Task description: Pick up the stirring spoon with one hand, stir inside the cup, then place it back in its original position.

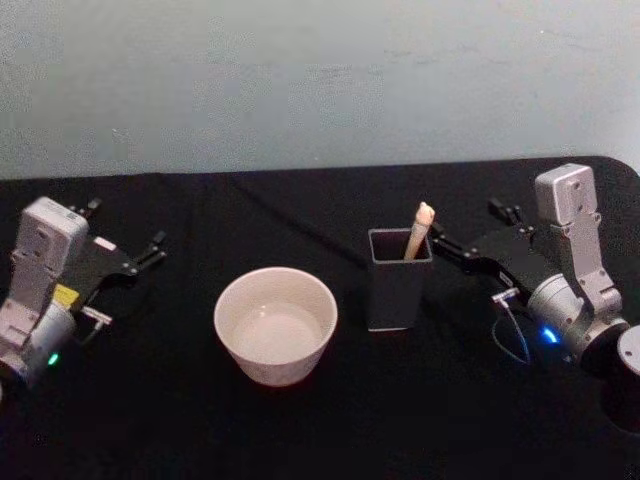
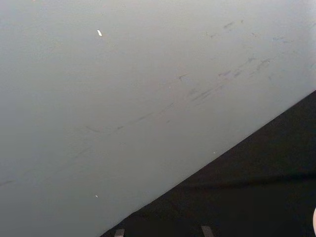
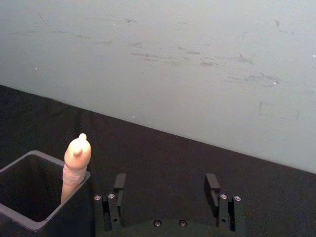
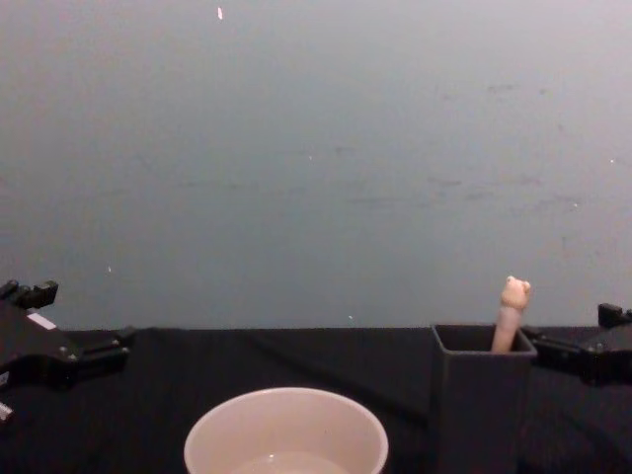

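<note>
Round cream cup (image 1: 276, 325), square holder (image 1: 398, 280)

No legible text — none anywhere.

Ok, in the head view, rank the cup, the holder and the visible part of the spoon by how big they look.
1. cup, widest
2. holder, narrower but about as tall
3. spoon, just its handle top poking out of the holder

All sit at a similar distance, so the order seems reliable.

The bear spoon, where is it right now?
The spoon stands in the dark holder, right of the cup in the head view. The open right gripper sits just beside it.
</note>
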